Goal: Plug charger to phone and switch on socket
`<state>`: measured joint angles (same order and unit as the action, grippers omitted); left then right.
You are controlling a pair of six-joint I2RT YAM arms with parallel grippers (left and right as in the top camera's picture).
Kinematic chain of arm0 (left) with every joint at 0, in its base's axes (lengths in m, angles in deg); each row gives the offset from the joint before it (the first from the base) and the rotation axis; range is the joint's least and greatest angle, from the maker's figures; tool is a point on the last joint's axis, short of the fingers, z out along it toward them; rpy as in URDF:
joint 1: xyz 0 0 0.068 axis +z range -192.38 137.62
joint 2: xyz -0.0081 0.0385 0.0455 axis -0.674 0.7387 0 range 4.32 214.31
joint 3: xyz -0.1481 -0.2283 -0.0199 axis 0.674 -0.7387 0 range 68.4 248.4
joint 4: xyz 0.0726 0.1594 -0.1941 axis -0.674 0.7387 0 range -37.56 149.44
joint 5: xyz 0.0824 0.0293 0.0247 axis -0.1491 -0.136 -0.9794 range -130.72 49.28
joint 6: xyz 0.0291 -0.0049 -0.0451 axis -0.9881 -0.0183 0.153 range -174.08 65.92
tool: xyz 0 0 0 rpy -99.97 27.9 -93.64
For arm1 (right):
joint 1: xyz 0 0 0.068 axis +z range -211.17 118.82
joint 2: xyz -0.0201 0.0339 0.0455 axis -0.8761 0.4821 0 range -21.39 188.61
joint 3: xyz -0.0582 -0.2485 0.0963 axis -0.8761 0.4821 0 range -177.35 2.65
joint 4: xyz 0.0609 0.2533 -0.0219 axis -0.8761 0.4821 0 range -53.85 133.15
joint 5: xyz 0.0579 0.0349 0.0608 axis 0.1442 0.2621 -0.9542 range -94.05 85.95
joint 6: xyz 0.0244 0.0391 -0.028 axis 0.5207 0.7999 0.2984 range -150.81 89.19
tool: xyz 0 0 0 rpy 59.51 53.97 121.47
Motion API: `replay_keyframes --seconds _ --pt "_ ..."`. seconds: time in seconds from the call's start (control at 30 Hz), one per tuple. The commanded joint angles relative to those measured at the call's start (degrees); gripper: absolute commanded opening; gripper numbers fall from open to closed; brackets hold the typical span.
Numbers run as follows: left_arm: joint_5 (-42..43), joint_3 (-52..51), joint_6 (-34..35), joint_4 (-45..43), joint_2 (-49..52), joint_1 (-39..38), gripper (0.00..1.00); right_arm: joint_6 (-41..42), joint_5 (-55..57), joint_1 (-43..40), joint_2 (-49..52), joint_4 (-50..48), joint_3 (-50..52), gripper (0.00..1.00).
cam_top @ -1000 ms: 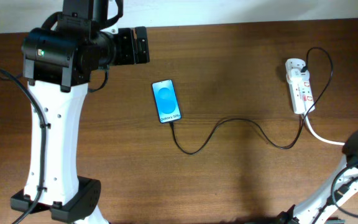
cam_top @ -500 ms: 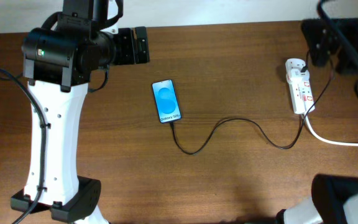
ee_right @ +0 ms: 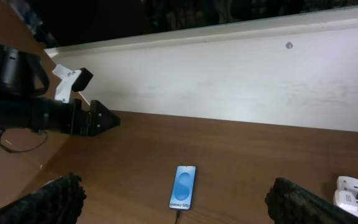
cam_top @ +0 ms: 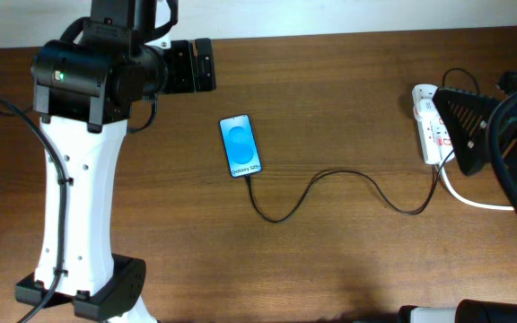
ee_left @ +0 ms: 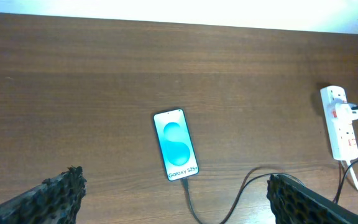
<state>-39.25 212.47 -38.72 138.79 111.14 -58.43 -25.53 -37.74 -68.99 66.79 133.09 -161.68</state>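
Observation:
The phone (cam_top: 240,145) lies screen up at the table's middle, blue screen lit. It also shows in the left wrist view (ee_left: 176,146) and the right wrist view (ee_right: 184,185). The charger (cam_top: 330,174), a thin black cable, meets the phone's bottom edge and snakes right to the socket (cam_top: 429,115). The socket is a white power strip at the far right, partly covered by my right arm. My right gripper (cam_top: 465,126) hovers over the strip's right side, high up, jaws open and empty (ee_right: 176,190). My left gripper (cam_top: 194,66) is raised at the back left, open and empty (ee_left: 174,190).
The socket's thick white cord (cam_top: 469,199) runs off the right edge. My left arm's white column (cam_top: 74,197) and base stand at the left. A white wall (ee_right: 229,68) borders the table's far edge. The socket (ee_left: 340,121) is far right in the left wrist view.
My right arm swung from the lower right corner up past the socket and now sits at the right edge beside it. The phone, the cable and my left arm have not moved.

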Motion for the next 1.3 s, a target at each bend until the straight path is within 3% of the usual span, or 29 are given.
replay_keyframes --seconds 0.0,0.17,0.37,0.8,0.97,1.2,1.27 --pt "-0.2 0.1 -0.9 -0.1 -0.7 0.0 0.99 -0.8 4.9 0.4 0.3 0.3 2.2 0.98" --pt "-0.2 0.1 -0.9 -0.1 -0.7 0.0 0.99 -0.8 18.4 4.9 -7.0 -2.0 17.8 0.98" --pt "-0.2 0.1 -0.9 -0.1 -0.7 0.0 0.99 -0.8 19.4 5.3 -20.9 -16.8 40.6 0.98" --pt "-0.2 0.1 -0.9 -0.1 -0.7 0.0 0.99 -0.8 20.9 5.7 -59.0 -77.4 115.7 0.98" --pt "-0.2 0.1 -0.9 -0.1 -0.7 0.0 0.99 -0.8 20.9 8.3 -68.1 -88.3 130.4 0.98" --pt "-0.2 0.1 -0.9 -0.1 -0.7 0.0 0.99 -0.8 20.9 9.5 -80.3 -93.0 142.0 0.98" --pt "-0.2 0.1 -0.9 -0.1 -0.7 0.0 0.99 -0.8 20.9 9.5 -83.3 -98.6 145.9 0.98"
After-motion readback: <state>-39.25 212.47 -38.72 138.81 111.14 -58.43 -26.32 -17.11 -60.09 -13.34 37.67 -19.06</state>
